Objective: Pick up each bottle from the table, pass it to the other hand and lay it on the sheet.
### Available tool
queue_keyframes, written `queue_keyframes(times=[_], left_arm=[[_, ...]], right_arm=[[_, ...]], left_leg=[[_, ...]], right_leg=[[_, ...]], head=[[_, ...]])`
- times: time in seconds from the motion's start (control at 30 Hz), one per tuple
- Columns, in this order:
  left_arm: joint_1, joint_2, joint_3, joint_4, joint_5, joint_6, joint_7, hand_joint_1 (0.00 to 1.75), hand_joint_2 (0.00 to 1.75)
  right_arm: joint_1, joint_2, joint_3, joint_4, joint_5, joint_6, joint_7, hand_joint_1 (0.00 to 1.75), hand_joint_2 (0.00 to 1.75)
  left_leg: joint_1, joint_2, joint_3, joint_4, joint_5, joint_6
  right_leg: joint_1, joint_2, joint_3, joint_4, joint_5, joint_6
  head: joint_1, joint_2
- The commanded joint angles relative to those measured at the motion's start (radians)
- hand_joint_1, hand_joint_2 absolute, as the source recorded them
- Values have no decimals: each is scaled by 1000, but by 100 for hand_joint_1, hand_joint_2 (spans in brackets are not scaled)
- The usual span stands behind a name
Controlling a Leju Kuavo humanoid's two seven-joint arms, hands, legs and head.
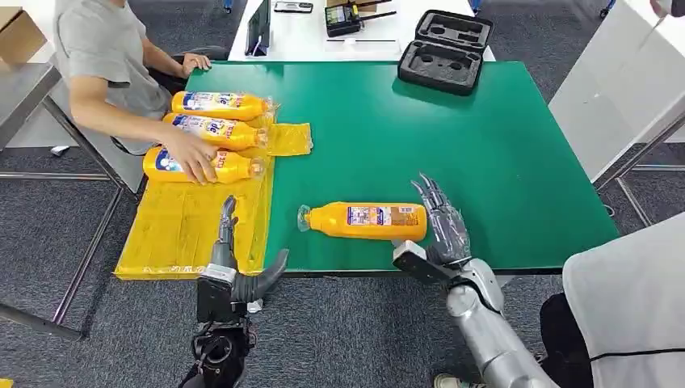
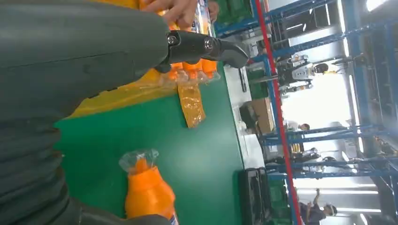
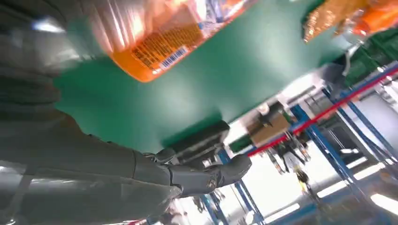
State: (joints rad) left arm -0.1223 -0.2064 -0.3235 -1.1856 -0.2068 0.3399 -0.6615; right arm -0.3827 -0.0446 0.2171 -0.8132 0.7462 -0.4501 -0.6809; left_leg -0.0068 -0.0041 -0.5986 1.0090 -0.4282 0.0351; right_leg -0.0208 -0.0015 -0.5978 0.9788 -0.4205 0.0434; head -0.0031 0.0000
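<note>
An orange bottle [image 1: 367, 221] lies on its side on the green table [image 1: 485, 153] near the front edge, cap toward the sheet; its neck shows in the left wrist view [image 2: 146, 187] and its base in the right wrist view [image 3: 155, 44]. My right hand [image 1: 440, 222] stands open just beside the bottle's base, fingers spread upward. My left hand [image 1: 234, 263] hovers open over the front edge of the yellow sheet [image 1: 186, 226]. Three more orange bottles [image 1: 218, 132] lie side by side on the sheet's far part.
A person [image 1: 113, 65] sits at the table's left and rests a hand [image 1: 190, 155] on the nearest of the three bottles. A black foam case [image 1: 444, 50] sits at the far edge. Another person's white sleeve [image 1: 630, 307] is at lower right.
</note>
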Motion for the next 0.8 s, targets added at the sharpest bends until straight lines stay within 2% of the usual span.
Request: queue_keyframes(times=[0.03,0.37,0.8], left_arm=[[-70,17,-47,115,24,-12,-15,0,175],[-117,12,-66,155,48,-11,-35,0,175],[-136,23,-100,172,85,4,-37,0,175]], right_arm=[[-158,1,-29,273,6,67,8,0,175],[-215,-2,0,343,36,125,34,0,175],[-260,-32,86,407,141,216,159,0,175]], left_leg=[[1,1,4,-1,-1,-2],[1,0,2,0,-1,-2],[1,0,3,0,-1,-2]], right_leg=[[1,1,4,-1,-1,-2],[1,0,2,0,-1,-2],[1,0,3,0,-1,-2]], head=[[0,0],[0,0],[0,0]])
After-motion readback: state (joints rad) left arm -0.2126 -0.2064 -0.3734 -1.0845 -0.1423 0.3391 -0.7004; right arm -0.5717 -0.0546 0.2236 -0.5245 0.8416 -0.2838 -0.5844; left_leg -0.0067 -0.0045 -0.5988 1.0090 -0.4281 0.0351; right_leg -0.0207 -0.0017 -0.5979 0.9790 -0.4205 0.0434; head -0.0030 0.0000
